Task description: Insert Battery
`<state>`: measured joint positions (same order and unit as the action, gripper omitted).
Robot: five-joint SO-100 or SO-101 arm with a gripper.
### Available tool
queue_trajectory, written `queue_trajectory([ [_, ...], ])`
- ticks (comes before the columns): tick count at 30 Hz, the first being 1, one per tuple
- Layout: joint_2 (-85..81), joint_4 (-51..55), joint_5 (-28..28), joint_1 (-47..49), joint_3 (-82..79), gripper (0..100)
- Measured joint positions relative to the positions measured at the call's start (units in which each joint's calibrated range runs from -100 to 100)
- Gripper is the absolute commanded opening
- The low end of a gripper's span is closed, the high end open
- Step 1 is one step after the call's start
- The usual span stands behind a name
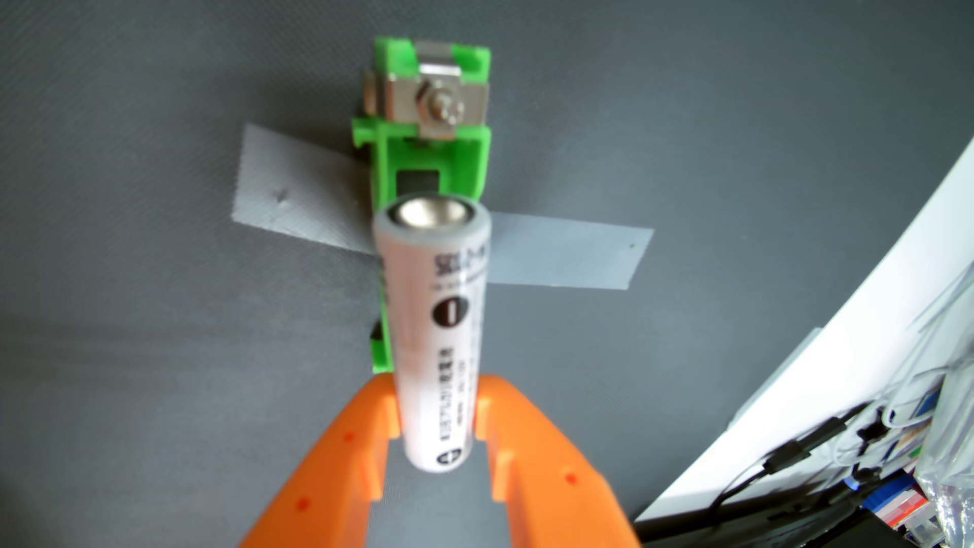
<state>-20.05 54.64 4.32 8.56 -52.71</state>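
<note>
1. Wrist view, looking down past the gripper [436, 416] onto a dark grey mat [132, 316].
2. Two orange fingers [342, 453] rise from the bottom edge, one on each side, and narrow toward the middle of the frame.
3. The fingers are clenched on a white battery [435, 326], opened only as wide as its body, and their notched tips press its lower part from left and right.
4. The battery's long axis runs nearly straight up the frame, leaning slightly to the left at the top.
5. Its near end, a flat shiny metal cap, tilts up toward the camera in front of a green holder [429, 153]; its far end sticks out just below the fingertips.
6. The holder lies on the mat behind the battery, with a metal contact and bolt [440, 108] at its far end.
7. The battery covers the middle of the holder; the blur makes it hard to say whether they touch.
8. Grey tape [564, 258] crosses under the holder, fixing it to the mat.
9. At the right, a white edge [843, 316] and tangled black cables [790, 458].
</note>
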Motion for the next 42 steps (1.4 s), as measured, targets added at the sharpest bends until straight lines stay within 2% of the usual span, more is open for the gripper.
queue_trajectory([
  [7,4.4,-0.8,0.0,-0.1,0.3,1],
  [42,3.7,-2.3,0.0,2.1,0.5,2],
])
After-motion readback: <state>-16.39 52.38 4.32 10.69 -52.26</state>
